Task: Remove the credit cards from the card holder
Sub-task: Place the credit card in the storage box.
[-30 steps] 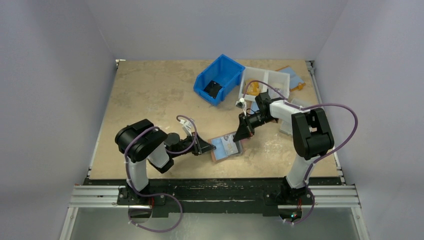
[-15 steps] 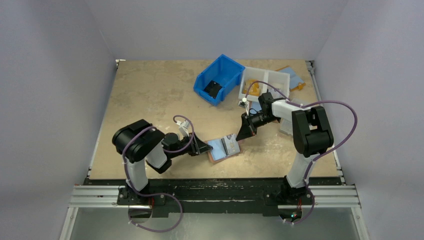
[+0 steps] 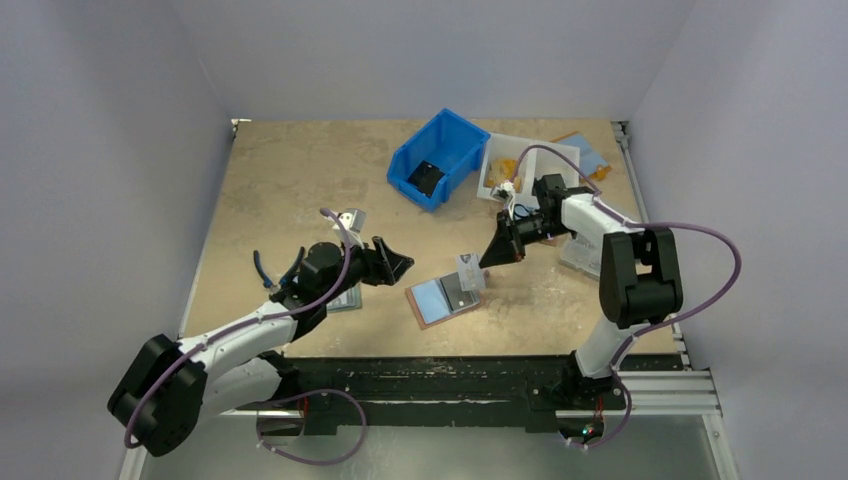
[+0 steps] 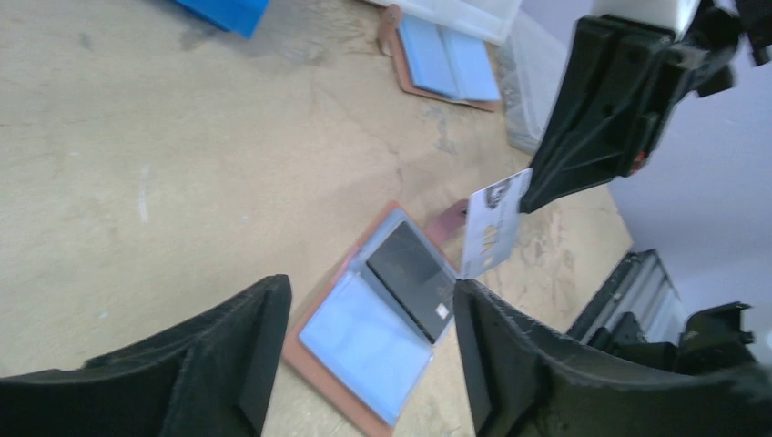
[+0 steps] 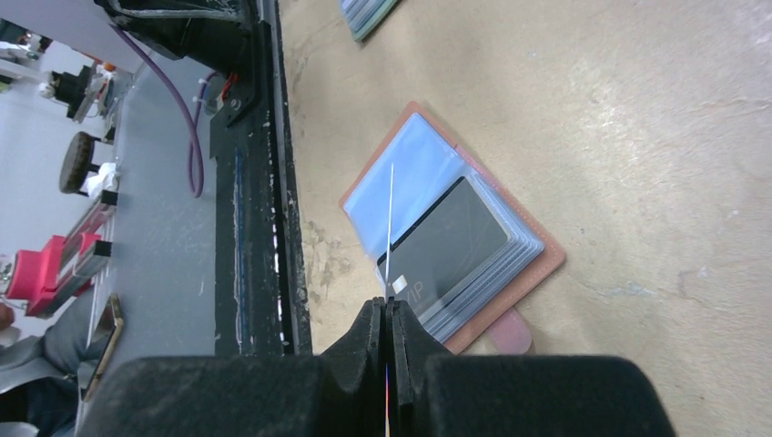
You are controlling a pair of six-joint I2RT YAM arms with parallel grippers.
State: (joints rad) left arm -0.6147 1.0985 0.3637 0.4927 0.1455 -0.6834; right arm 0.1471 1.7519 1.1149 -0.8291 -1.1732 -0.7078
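The card holder lies open on the table, salmon-brown outside, light-blue lining, with a dark-grey card in its right half. My right gripper hangs just above and behind it, shut on a pale credit card. That card is seen edge-on in the right wrist view, clear of the card holder. My left gripper is open, left of the holder and off it. In the left wrist view the holder shows between its fingers, with nothing gripped.
A blue bin and a white divided tray stand at the back. A larger blue-lined folder lies behind the tray. A small flat greenish stack lies under my left arm. The black front rail runs close to the holder.
My left gripper opened, let go of the holder and drew back to the left. My right gripper lifted the pale card up and away from the holder.
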